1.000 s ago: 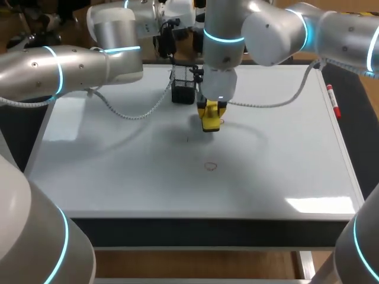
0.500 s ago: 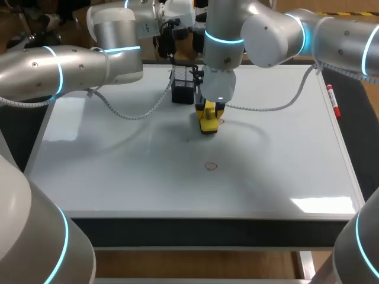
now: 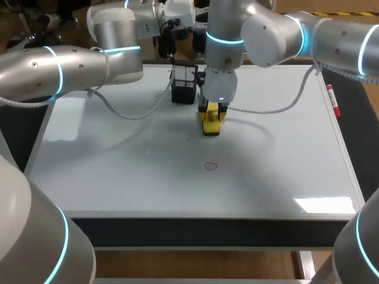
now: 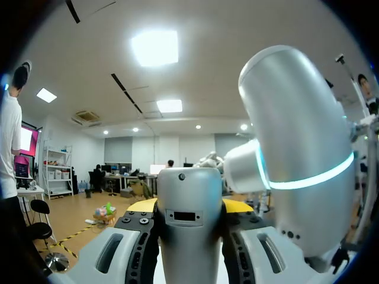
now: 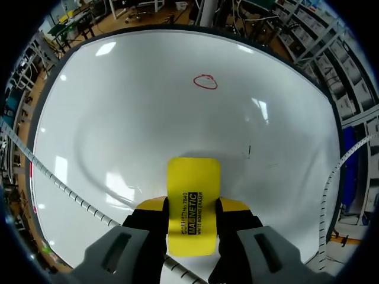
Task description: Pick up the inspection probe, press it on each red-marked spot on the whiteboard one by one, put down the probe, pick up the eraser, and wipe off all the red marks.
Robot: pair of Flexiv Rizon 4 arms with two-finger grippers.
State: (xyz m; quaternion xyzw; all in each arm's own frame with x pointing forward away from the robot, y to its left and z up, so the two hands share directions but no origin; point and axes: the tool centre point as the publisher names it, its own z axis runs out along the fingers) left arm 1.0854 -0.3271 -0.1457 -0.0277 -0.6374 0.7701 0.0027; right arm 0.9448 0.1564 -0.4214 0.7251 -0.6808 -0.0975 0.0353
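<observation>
My right gripper [image 3: 212,116] is shut on a yellow eraser [image 3: 211,125], which stands pressed on the whiteboard [image 3: 118,165] just in front of a black mesh holder [image 3: 184,86]. In the right wrist view the eraser [image 5: 193,183] sits between the right gripper's [image 5: 192,208] fingers, and one red ring mark [image 5: 205,81] lies well ahead of it. That same red mark [image 3: 210,166] shows in the head view, nearer the front edge. My left gripper [image 4: 189,207] is raised past the board's far edge, shut on the silver inspection probe [image 4: 189,231].
A red marker pen [image 3: 333,100] lies along the board's right edge. A small dark speck [image 5: 249,152] sits on the board ahead of the eraser. My right arm's cable [image 3: 278,103] loops over the board's far right part.
The right gripper slid the eraser slightly left, then back right. A faint red trace beside the eraser in the earlier frames still shows. The left arm kept still.
</observation>
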